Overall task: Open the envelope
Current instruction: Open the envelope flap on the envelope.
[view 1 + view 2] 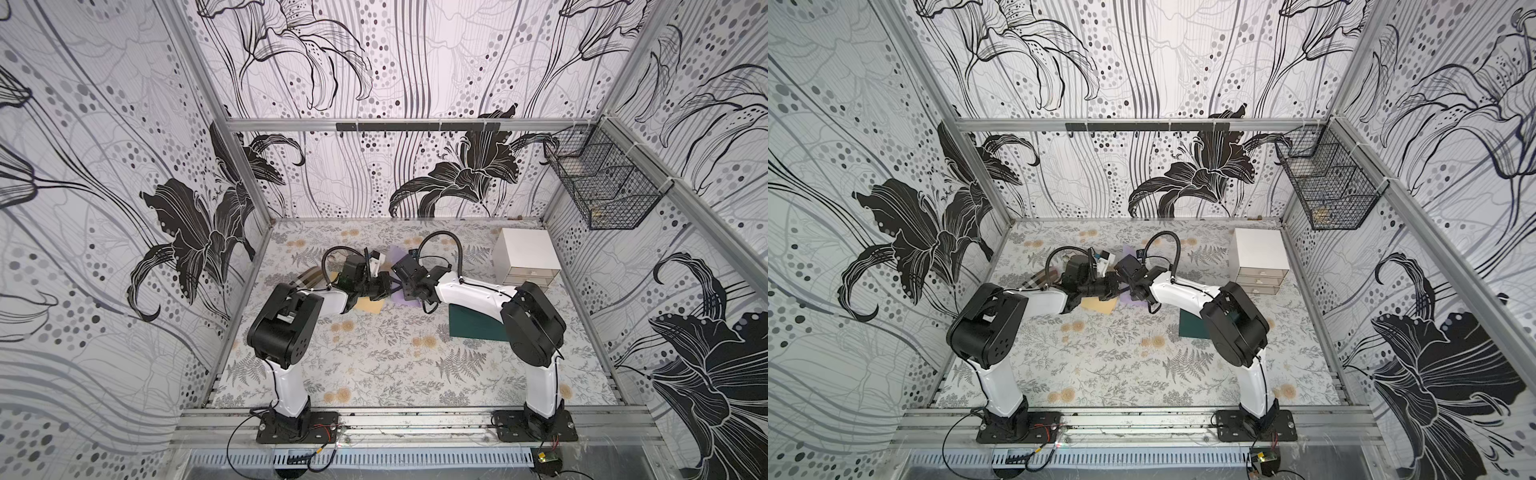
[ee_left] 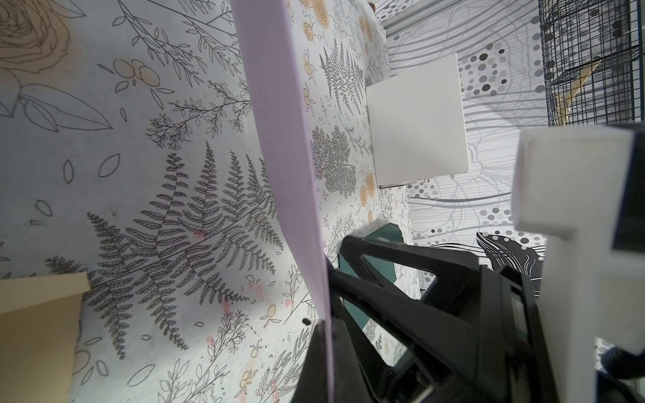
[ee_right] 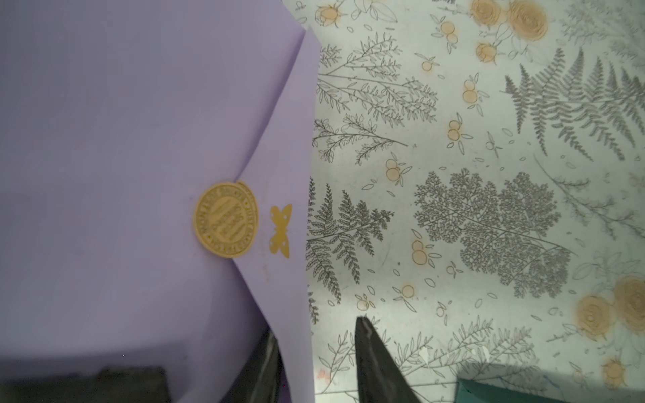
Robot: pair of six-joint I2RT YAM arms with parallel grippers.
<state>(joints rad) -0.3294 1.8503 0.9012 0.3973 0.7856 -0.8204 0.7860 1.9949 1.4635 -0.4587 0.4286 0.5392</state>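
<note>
Envelope point(image 3: 139, 139) held up on edge over the counter point(image 3: 488, 174), left hand point(image 2: 330, 324) clamped on it. Right hand point(image 3: 316, 329) gapes astride its border, short of the gold seal point(image 3: 226, 219). Best pinch the flap point(image 3: 282, 167) alone beside that seal, then peel gently.

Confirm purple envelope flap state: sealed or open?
Shut. In the right wrist view the flap lies flat on the purple envelope, its tip under the gold seal.

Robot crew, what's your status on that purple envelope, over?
Left gripper shut on purple envelope. Right gripper open, jaws straddling its flap-side edge. Gold seal on flap, unopened. Nothing blocking.
</note>
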